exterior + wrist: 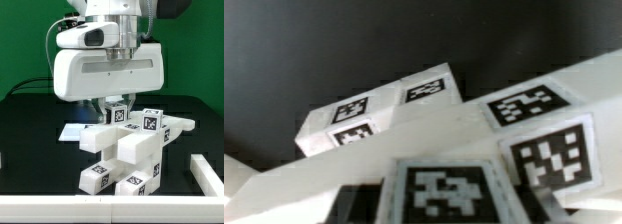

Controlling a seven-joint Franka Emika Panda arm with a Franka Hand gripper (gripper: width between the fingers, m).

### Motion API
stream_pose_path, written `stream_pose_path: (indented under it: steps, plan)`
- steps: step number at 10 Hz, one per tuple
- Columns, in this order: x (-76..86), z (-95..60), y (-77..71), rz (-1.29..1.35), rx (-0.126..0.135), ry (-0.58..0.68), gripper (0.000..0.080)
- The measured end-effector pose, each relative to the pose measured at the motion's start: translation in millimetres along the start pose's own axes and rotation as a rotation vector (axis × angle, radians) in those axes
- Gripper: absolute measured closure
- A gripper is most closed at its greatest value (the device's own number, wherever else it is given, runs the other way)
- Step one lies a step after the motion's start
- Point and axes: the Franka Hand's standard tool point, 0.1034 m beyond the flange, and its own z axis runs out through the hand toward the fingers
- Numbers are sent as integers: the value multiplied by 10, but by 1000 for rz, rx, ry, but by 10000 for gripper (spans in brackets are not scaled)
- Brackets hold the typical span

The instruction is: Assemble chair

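The chair's chunky white pieces (122, 152) stand joined in a blocky body at the table's middle, with black-and-white tags on several faces. My gripper (118, 106) hangs straight above it, its jaws closed on the sides of a small tagged white piece (120, 114) at the top of the body. In the wrist view this piece (446, 186) fills the space between my dark fingers (356, 206), with my gripper (446, 212) around it. Two more tagged chair faces (530, 104) lie just beyond it.
The marker board (73, 131) lies flat behind the body on the exterior view's left. A white rail of the table's border sits at the exterior view's right. The black table (40, 165) has a pale front rim.
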Motion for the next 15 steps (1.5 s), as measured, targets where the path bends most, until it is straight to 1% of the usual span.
stream_pose_path:
  steps: [1,2,3,4,6,7,10,11,12,13,14,15]
  plan:
    - [-4,3,13,99,1,1,534]
    - [-4,3,52,267,0,8,534]
    - [2,3,58,402,-3,14,534]
    - [12,4,48,561,-1,23,534]
    - [30,0,42,822,27,39,534]
    - [29,1,38,905,37,37,534]
    - [29,1,38,959,37,36,534]
    - [27,3,37,959,37,36,347]
    - [27,3,37,959,37,36,223]
    - [26,3,37,959,37,36,223]
    - [27,3,37,959,37,36,165]
    - [27,3,37,959,37,36,154]
